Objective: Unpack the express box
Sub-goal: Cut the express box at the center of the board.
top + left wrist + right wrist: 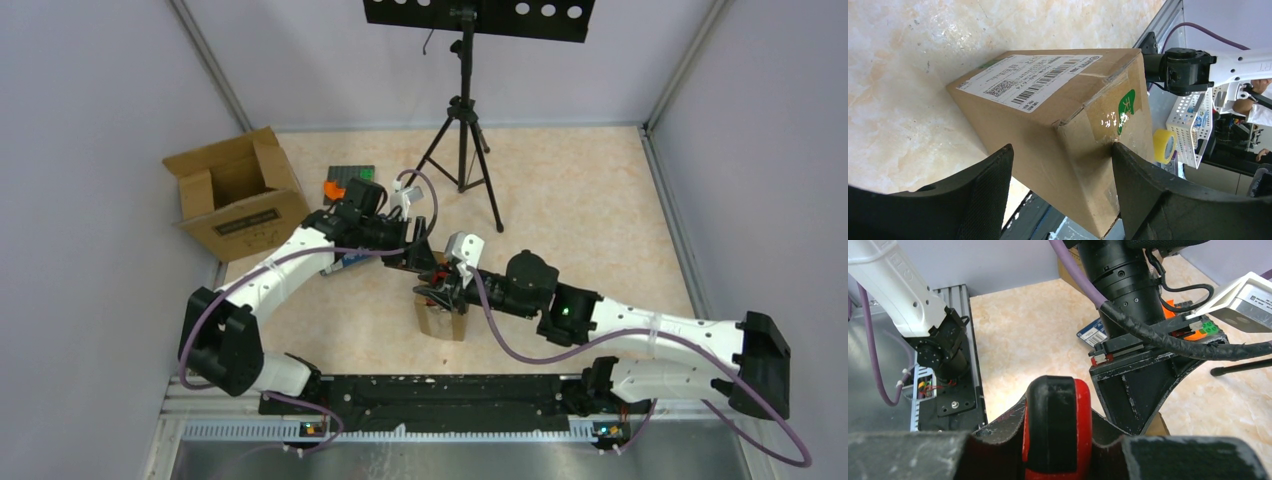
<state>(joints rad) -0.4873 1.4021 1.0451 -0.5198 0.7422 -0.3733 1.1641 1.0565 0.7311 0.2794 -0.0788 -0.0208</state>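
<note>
The small sealed express box (pixel 440 322) is held up off the floor in front of the arm bases. In the left wrist view the box (pixel 1048 120) shows a white shipping label, clear tape and a green sticker. My left gripper (pixel 425 262) holds it between its fingers, and in its own view the gripper (pixel 1060 190) is open astride a box edge. One finger (pixel 1148 195) touches the taped face; the other finger (pixel 983 195) presses on the opposite side. My right gripper (pixel 447 295) is shut on a red and black tool handle (pixel 1058 425) just above the box.
An open, empty-looking cardboard carton (pixel 236 196) stands at the back left. A dark mat with green and orange pieces (pixel 350 180) lies behind the left arm, and a blue card (pixel 350 262) under it. A black tripod (pixel 463 140) stands at the back centre.
</note>
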